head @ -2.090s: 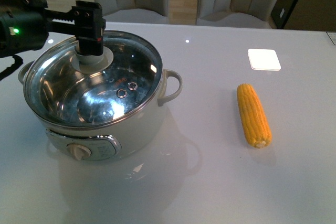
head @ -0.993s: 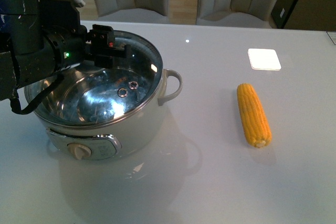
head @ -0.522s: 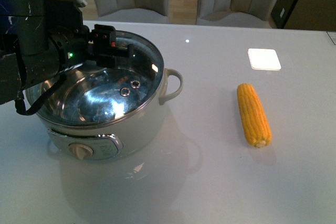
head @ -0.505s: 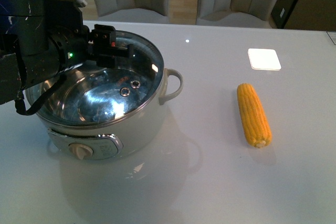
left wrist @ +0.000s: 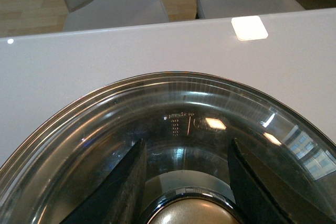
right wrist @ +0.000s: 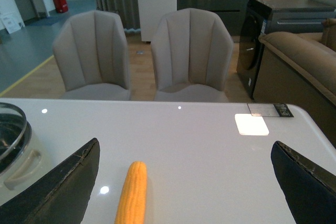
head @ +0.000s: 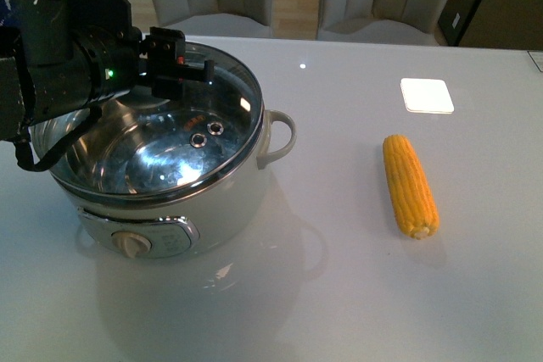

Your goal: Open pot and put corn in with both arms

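Note:
The cream-white pot (head: 233,201) stands at the table's left with its dial panel facing me. The glass pot lid (head: 182,146) sits over it, tilted and slightly raised. My left gripper (head: 174,69) is shut on the lid's knob; in the left wrist view its fingers (left wrist: 126,182) flank the knob (left wrist: 186,216) above the lid (left wrist: 173,103). The corn (head: 410,184) lies on the table at the right, end on to me. My right gripper (right wrist: 184,182) is open and empty above the table, with the corn (right wrist: 132,195) well away from its fingers (right wrist: 63,187). It is out of the front view.
A white square reflection shows on the table behind the corn. Two grey chairs (right wrist: 189,51) stand beyond the far table edge. The pot's handle (right wrist: 21,169) shows at the edge of the right wrist view.
My left gripper has closed on the lid's knob and risen a little with the lid, whose rim now stands slightly off the pot. The corn has not moved.

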`<state>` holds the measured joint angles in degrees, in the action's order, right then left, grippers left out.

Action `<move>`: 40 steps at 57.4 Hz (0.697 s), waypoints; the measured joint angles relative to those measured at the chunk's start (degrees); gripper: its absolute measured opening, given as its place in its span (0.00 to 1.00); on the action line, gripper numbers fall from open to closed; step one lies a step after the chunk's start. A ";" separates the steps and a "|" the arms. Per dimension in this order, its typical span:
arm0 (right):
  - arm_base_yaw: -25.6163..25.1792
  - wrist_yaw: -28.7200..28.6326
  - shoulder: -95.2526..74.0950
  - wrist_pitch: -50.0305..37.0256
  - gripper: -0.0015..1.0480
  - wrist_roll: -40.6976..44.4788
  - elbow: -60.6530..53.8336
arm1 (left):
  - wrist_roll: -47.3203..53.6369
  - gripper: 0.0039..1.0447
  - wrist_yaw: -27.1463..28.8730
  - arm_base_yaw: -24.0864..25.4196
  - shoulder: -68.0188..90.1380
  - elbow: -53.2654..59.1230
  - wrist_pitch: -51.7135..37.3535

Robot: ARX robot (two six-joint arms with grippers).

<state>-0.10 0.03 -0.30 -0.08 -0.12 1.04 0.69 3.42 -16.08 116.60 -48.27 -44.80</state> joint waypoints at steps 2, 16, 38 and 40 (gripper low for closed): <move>0.00 0.00 0.00 0.00 0.92 0.00 0.00 | 0.15 0.39 0.07 0.15 -0.46 -0.11 0.31; 0.00 -0.02 0.00 0.00 0.92 0.00 0.00 | 0.66 0.39 -0.28 3.26 -6.08 -0.13 1.97; 0.00 0.00 0.00 0.00 0.92 0.00 0.00 | 2.40 0.39 -2.62 13.53 -11.69 6.10 1.16; 0.00 0.00 0.00 0.00 0.92 0.00 0.00 | 2.47 0.39 -2.89 14.67 -11.78 6.73 0.87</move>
<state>-0.10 0.03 -0.30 -0.08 -0.12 1.04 3.16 0.54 -1.41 104.81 -41.54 -43.92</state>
